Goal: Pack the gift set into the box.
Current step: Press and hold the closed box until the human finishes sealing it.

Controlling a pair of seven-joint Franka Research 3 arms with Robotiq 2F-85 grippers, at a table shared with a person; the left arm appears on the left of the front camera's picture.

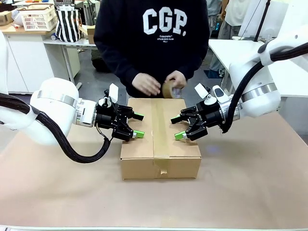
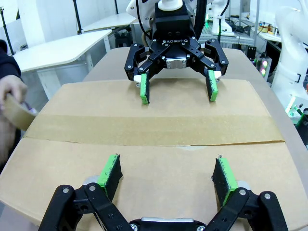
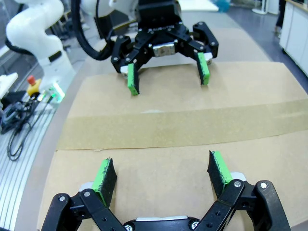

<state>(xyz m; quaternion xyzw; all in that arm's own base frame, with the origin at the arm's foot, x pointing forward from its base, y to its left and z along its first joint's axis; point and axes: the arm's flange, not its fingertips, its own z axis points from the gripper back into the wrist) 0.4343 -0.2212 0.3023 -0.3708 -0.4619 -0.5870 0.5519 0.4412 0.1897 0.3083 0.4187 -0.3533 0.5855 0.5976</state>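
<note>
Box [image 1: 144, 144] sits in the middle of the brown surface [image 1: 250, 183], flaps closed, with a strip of brown tape [image 1: 160, 134] running along the centre seam and folding down over the near side wall. My left pincer [image 1: 137, 125] hangs over the left half of the lid with its fingers spread wide and nothing between them; from my left wrist I see its green pads [image 2: 110, 171] just above the cardboard, though I cannot tell whether they touch it. My right pincer [image 1: 178, 127] faces it from across the taped seam, also spread open and empty, poised above the right half of the lid. At the far edge of the box the person's hands [image 1: 147, 84] are close together, one of them holding a roll of tape [image 1: 171, 90] just above the end of the strip.
</note>
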